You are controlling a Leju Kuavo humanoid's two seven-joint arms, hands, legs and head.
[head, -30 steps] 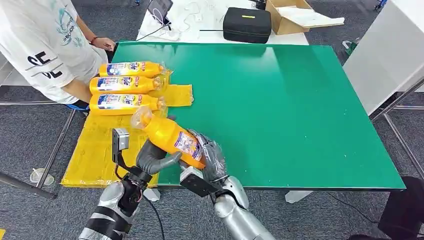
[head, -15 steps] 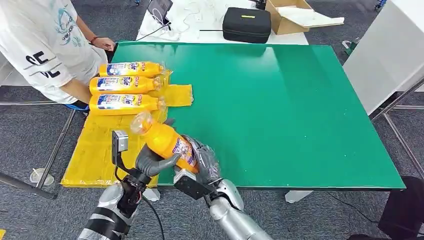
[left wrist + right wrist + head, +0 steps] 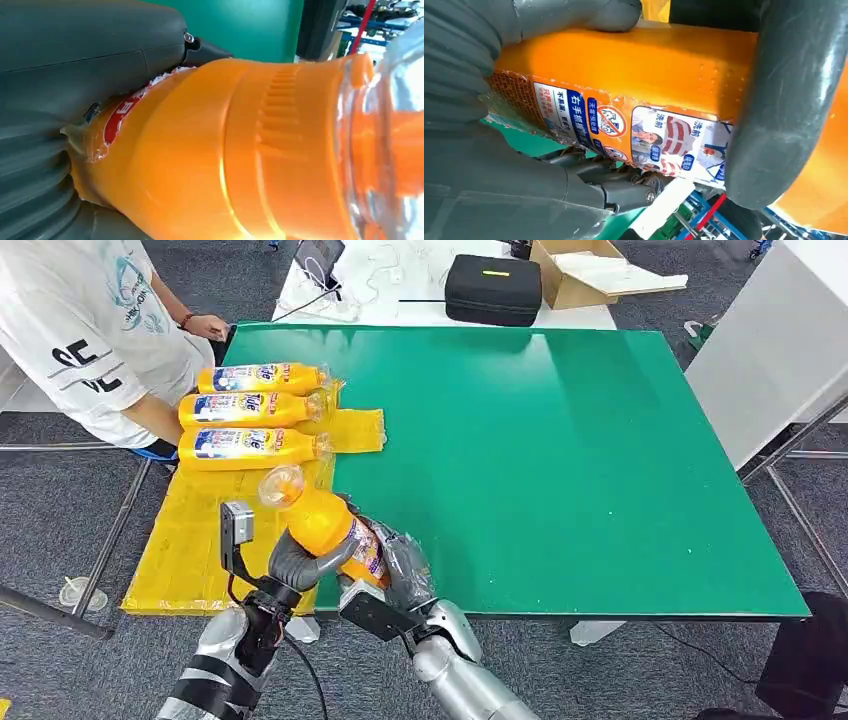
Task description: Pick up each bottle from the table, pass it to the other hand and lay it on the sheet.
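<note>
An orange bottle with a clear cap is held tilted over the near left edge of the green table, cap pointing up and left. My right hand grips its labelled lower body. My left hand wraps its upper body from below; close up, the bottle's ribbed shoulder lies clear of that hand. Three more orange bottles lie side by side on the yellow sheet at the table's left.
A person in a white shirt sits at the far left beside the sheet. A black case and a cardboard box sit on a white table beyond. A white cabinet stands at the right.
Both hands have carried the bottle leftward and slightly nearer, toward the yellow sheet. The left hand now closes more fully around the bottle. The three lying bottles have not moved.
</note>
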